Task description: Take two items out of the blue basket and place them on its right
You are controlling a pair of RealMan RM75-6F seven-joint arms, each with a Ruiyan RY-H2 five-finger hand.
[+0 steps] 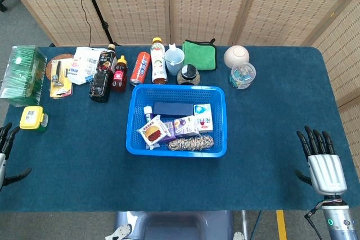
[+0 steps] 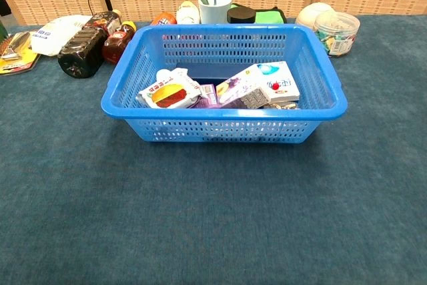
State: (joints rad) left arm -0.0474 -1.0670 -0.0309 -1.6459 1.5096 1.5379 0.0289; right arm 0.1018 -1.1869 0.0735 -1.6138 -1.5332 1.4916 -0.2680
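The blue basket [image 1: 219, 121] [image 2: 320, 91] stands mid-table. Inside lie a snack packet with a burger picture [image 1: 154, 133] [image 2: 167, 91], a purple packet [image 1: 185, 125] [image 2: 237, 87], a white-and-blue box [image 1: 202, 117] [image 2: 277, 79], a dark blue box [image 1: 172, 109] and a coil of rope [image 1: 191, 143]. My right hand [image 1: 322, 164] hovers open at the table's near right corner, fingers spread, far from the basket. My left hand [image 1: 4, 150] shows only partly at the left edge, fingers apart, holding nothing. Neither hand appears in the chest view.
Behind the basket stand sauce bottles [image 1: 102, 77], a red can [image 1: 140, 68], a drink bottle [image 1: 158, 60], a cup [image 1: 175, 60], a green cloth [image 1: 199, 54], a white ball [image 1: 236, 56] and a clear tub [image 1: 243, 75]. A yellow box [image 1: 32, 118] and a green pack [image 1: 23, 75] lie at left.
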